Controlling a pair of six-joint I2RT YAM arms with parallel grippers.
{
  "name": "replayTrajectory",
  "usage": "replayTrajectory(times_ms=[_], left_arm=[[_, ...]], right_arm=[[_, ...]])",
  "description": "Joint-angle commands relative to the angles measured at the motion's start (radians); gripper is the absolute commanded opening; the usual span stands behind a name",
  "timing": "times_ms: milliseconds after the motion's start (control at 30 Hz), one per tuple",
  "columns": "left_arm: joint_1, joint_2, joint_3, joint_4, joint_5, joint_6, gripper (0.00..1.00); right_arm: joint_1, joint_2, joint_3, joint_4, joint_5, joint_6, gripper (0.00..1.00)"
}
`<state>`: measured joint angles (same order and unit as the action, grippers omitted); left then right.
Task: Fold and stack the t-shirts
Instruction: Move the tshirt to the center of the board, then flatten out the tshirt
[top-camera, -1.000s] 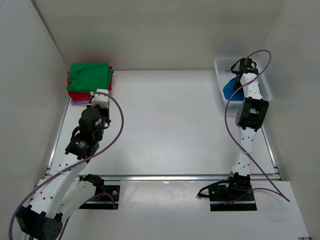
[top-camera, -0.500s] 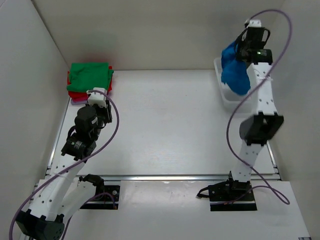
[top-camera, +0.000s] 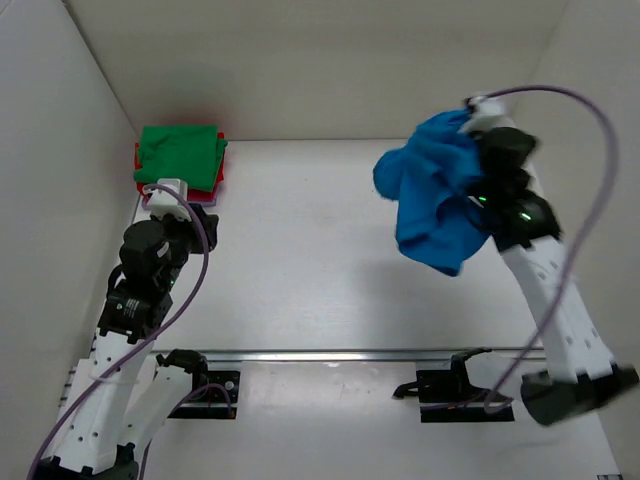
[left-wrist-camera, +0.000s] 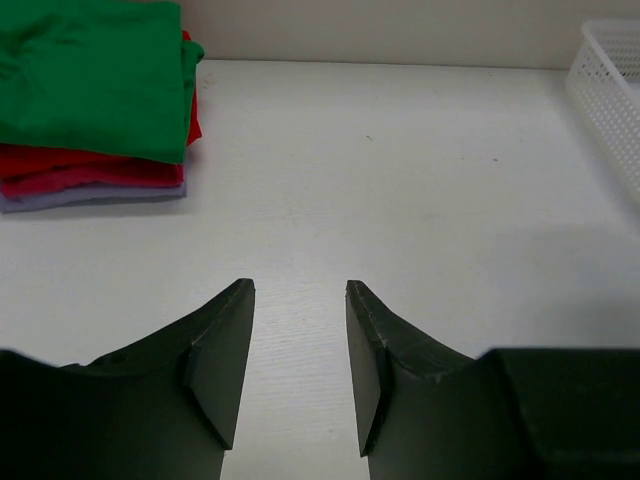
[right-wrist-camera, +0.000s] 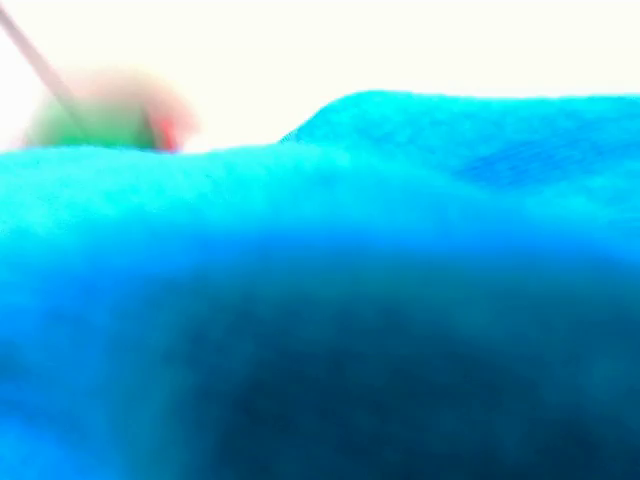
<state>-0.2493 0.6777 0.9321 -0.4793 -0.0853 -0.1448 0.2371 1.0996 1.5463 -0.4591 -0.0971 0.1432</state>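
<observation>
Blue t-shirt hangs bunched in the air from the right jaws, which are closed on its upper edge and buried in the cloth. A second ago it lay in the white mesh basket, and half a second ago it dangled above that basket. Now it has swung inward over the counter and billows wider. The right arm has leaned over to the outer side. The left arm is still beside the folded pile. Its jaws have widened and now stand partly open with nothing between them, only counter showing in the gap.

Ahead of the left jaws and off to their left sits the stack. A green t-shirt is on top, red t-shirts lie beneath it, and a pale lavender t-shirt is at the bottom. Two red layers seem to show, though the fold lines make that uncertain. The basket stands ahead and far to their right, only its corner in view.

Blue fabric fills most of the right wrist view, and from above it screens the basket.

The count is one blue shirt aloft, one folded stack of four or so, one basket and two arms.
</observation>
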Motion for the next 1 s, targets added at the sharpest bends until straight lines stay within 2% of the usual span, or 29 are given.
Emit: replayTrajectory(times_ms=[0, 100, 233, 267, 333, 400, 500, 567, 700, 767, 833, 967], left_arm=[[0.008, -0.024, 0.033, -0.041, 0.036, -0.047, 0.53], [0.004, -0.03, 0.02, -0.045, 0.048, -0.058, 0.53], [0.005, -0.03, -0.03, -0.038, 0.106, -0.062, 0.57], [0.007, -0.024, -0.056, -0.027, 0.13, -0.056, 0.58], [-0.001, -0.006, -0.101, 0.007, 0.209, -0.068, 0.59], [-0.01, 0.052, -0.169, 0.056, 0.286, -0.11, 0.58], [-0.086, 0.15, -0.245, 0.174, 0.357, -0.185, 0.55], [-0.19, 0.215, -0.275, 0.246, 0.372, -0.205, 0.58], [-0.338, 0.411, -0.227, 0.219, 0.378, -0.184, 0.61], [-0.418, 0.511, -0.217, 0.215, 0.389, -0.223, 0.62], [-0.471, 0.559, -0.246, 0.264, 0.369, -0.295, 0.65], [-0.576, 0.623, -0.329, 0.465, 0.291, -0.43, 0.74]], right_arm=[[0.117, 0.137, -0.173, 0.057, 0.0, 0.078, 0.0], [0.217, 0.226, -0.258, 0.091, 0.054, 0.085, 0.02], [0.275, 0.313, -0.296, 0.065, 0.054, 0.114, 0.23], [0.284, 0.296, -0.322, 0.072, 0.063, 0.111, 0.31], [0.283, 0.272, -0.357, 0.08, 0.056, 0.105, 0.64], [0.243, 0.276, -0.368, 0.039, 0.013, 0.121, 0.81], [0.22, 0.279, -0.417, 0.034, 0.045, 0.093, 0.83], [0.205, 0.279, -0.442, 0.045, 0.053, 0.082, 0.86], [0.162, 0.31, -0.449, 0.027, 0.069, 0.058, 0.87], [0.143, 0.322, -0.439, 0.027, 0.074, 0.047, 0.87], [0.116, 0.33, -0.436, 0.033, 0.063, 0.042, 0.87], [0.099, 0.338, -0.442, 0.037, 0.06, 0.041, 0.86]])
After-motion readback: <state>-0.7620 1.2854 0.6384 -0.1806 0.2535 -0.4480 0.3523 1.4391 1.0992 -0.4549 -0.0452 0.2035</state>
